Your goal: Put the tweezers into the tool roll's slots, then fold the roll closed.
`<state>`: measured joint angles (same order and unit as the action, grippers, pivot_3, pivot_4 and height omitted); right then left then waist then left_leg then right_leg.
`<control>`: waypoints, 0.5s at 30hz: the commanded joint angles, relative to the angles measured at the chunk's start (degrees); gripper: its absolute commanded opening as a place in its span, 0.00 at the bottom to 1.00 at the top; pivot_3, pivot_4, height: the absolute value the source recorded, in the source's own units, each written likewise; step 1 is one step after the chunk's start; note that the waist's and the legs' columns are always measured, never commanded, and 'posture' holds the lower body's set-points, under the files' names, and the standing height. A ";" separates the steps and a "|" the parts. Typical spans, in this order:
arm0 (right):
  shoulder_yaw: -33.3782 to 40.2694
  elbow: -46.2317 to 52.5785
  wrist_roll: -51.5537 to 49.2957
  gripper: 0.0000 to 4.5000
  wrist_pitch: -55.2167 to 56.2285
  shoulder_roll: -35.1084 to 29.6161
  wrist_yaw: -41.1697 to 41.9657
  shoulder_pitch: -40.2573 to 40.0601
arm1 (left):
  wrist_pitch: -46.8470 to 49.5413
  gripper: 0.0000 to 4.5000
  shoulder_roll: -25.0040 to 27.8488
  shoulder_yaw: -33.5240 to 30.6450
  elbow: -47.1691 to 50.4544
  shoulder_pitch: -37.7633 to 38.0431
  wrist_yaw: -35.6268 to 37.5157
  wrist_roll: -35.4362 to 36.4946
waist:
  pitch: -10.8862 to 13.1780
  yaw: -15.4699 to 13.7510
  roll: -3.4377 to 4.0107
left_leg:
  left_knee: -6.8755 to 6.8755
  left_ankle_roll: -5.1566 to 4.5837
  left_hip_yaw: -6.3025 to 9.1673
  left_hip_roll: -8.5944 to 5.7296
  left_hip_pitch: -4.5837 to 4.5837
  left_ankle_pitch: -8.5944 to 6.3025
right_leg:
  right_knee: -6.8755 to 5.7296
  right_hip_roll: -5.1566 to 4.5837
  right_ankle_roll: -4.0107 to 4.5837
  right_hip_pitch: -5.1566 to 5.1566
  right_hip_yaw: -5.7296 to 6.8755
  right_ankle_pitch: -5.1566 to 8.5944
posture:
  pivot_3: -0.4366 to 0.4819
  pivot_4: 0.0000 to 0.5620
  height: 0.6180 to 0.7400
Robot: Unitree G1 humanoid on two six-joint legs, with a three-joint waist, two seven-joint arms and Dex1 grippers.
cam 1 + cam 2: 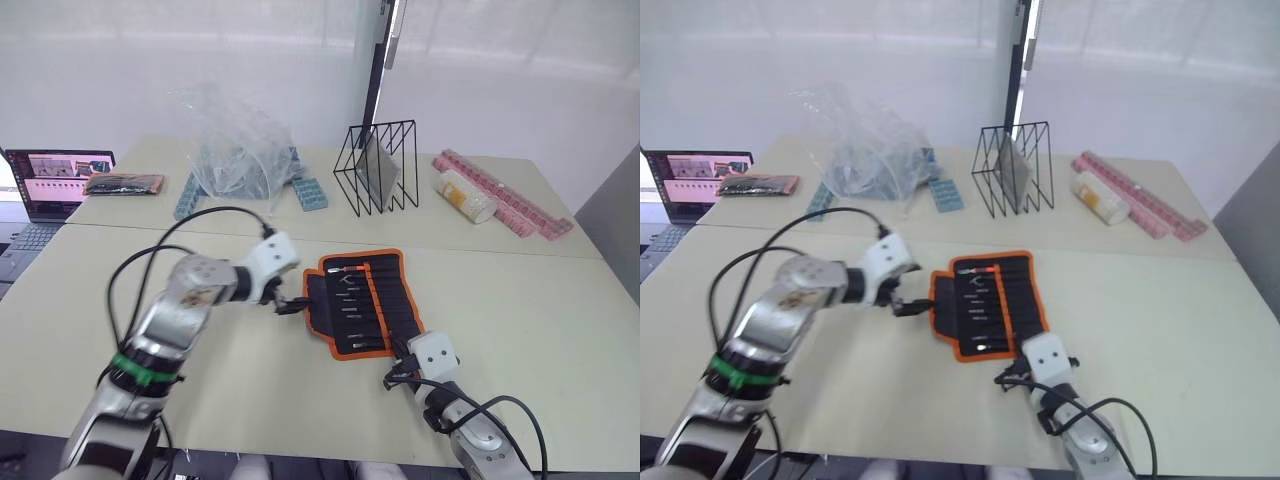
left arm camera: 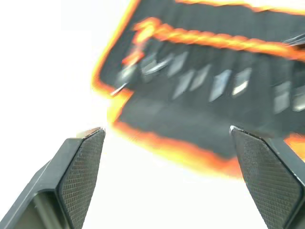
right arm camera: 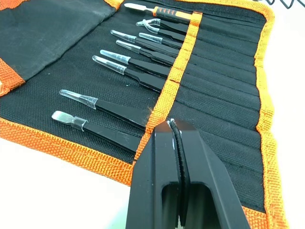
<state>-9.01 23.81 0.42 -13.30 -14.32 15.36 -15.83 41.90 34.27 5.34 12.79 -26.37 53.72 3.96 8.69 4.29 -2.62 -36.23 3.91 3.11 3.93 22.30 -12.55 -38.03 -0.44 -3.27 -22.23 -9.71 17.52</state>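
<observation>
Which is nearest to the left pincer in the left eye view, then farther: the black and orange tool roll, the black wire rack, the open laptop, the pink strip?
1. Black fabric tool roll with orange edging, right beside the left pincer.
2. Black wire rack, behind the roll.
3. Open laptop, far left edge.
4. Long pink strip, far right.

Rack clearly precedes both; laptop and strip are closer to call.

No readable text anywhere; laptop screen [image 1: 58, 180] perhaps carries writing, too small to read.
</observation>
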 commanded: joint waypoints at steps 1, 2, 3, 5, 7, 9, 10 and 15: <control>-0.15 -4.71 -0.14 0.00 -2.99 -1.09 1.43 -0.80 | -1.99 0.99 2.89 -8.38 4.75 7.98 -1.53 3.02 | 0.00 -0.16 -0.03 | -0.01 0.00 0.01 0.00 0.01 0.00 | 0.00 0.00 0.00 0.00 0.01 0.00 | 0.48 0.27 0.84; -0.01 -4.82 -0.25 0.00 -2.94 -1.23 1.61 -0.72 | -2.42 0.99 3.49 -9.70 5.47 10.07 -1.80 3.59 | 0.00 -0.29 -0.04 | -0.01 0.00 0.00 0.01 -0.01 0.00 | 0.00 -0.01 0.00 -0.01 0.01 0.00 | 0.48 0.27 0.84; 0.13 -5.04 -0.37 0.00 -2.91 -1.43 1.87 -0.46 | -2.40 1.00 3.82 -13.02 7.07 14.45 -2.32 4.58 | 0.01 -0.30 -0.06 | -0.02 0.00 0.00 0.01 -0.01 0.00 | 0.00 -0.02 0.00 0.01 0.01 0.00 | 0.48 0.27 0.84; 0.39 -5.53 -0.61 0.00 -2.68 -1.91 2.38 -0.10 | -1.71 1.00 2.98 -19.46 10.62 22.34 -3.15 7.41 | 0.00 -0.03 -0.08 | -0.02 0.01 -0.01 0.01 -0.02 0.00 | 0.01 -0.04 0.01 0.01 0.01 0.00 | 0.48 0.27 0.84; 0.58 -5.84 -0.75 0.00 -2.60 -2.21 2.80 0.21 | -3.95 1.00 1.97 -24.38 14.01 30.82 -3.97 8.58 | 0.03 -0.13 -0.08 | 0.00 0.01 -0.05 0.04 -0.02 -0.01 | 0.00 -0.06 0.04 0.00 0.01 0.01 | 0.48 0.27 0.84; 0.72 -6.14 -0.89 0.00 -2.50 -2.38 3.04 0.41 | -6.23 1.00 0.59 -27.49 16.60 36.93 -5.24 9.34 | 0.00 -0.29 -0.19 | 0.01 0.01 -0.04 0.06 -0.07 -0.01 | 0.01 -0.06 0.08 0.03 0.01 0.04 | 0.48 0.27 0.84; 0.75 -6.39 -1.01 0.00 -2.40 -2.46 3.17 0.56 | -6.68 1.00 -0.97 -29.39 18.23 39.89 -6.33 10.10 | -0.01 -0.38 -0.26 | 0.01 0.02 -0.05 0.06 -0.10 -0.01 | 0.02 -0.07 0.16 0.02 0.01 0.08 | 0.48 0.27 0.84; 0.60 -7.29 -1.14 0.00 -2.09 -2.76 4.09 1.25 | -9.67 1.00 -6.37 -34.60 23.46 50.68 -10.50 11.69 | 0.00 -0.54 -0.47 | -0.06 0.04 -0.08 0.04 -0.34 -0.02 | 0.10 -0.19 0.47 0.04 0.02 0.25 | 0.48 0.27 0.84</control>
<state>-7.49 20.59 -0.84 -13.17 -16.49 18.55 -13.33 33.87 28.38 -27.24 33.23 23.18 44.45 14.41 8.68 3.76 -3.09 -36.29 3.95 3.00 3.97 21.95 -12.56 -37.92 -0.65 -2.79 -22.21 -9.71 17.77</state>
